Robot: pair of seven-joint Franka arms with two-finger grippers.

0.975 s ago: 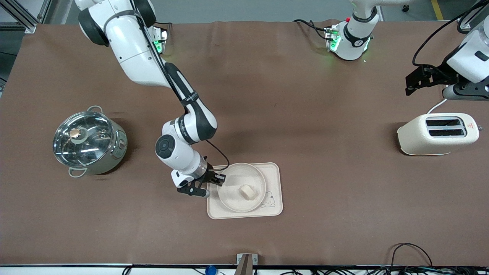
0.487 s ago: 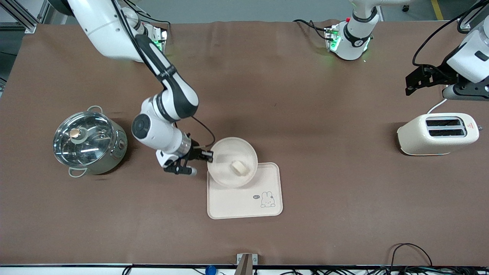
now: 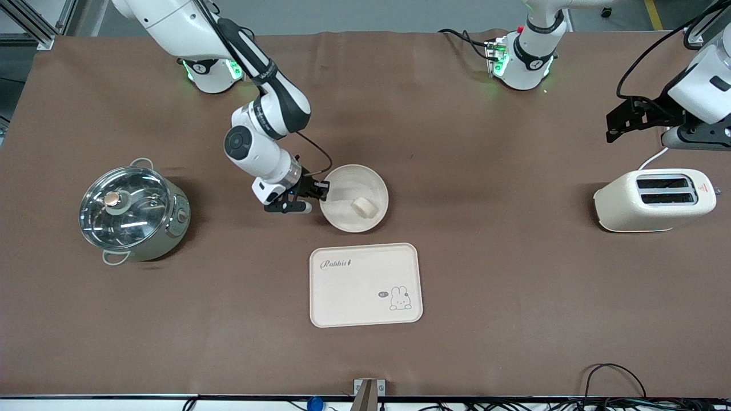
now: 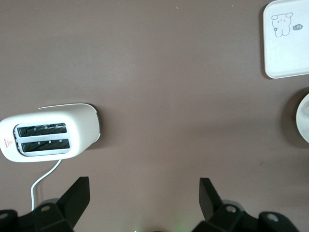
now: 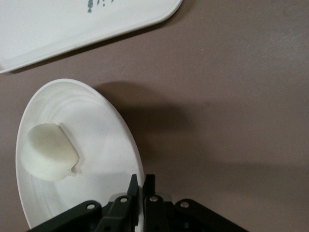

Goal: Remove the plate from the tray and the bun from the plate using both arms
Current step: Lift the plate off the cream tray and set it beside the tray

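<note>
Cream-white, the plate (image 3: 354, 198) carrying the bun (image 3: 364, 207) is hanging pinched by its rim in the right gripper (image 3: 318, 192); the left gripper (image 3: 619, 121) is waiting, fingers spread, above the toaster (image 3: 654, 200).

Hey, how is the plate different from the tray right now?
The plate is round; the tray is rectangular and wider. The plate carries the bun; the tray carries nothing. The right gripper is shut on the plate's rim, while nothing holds the tray. The plate is plain; the tray has a rabbit drawing. Both are cream-white.
</note>
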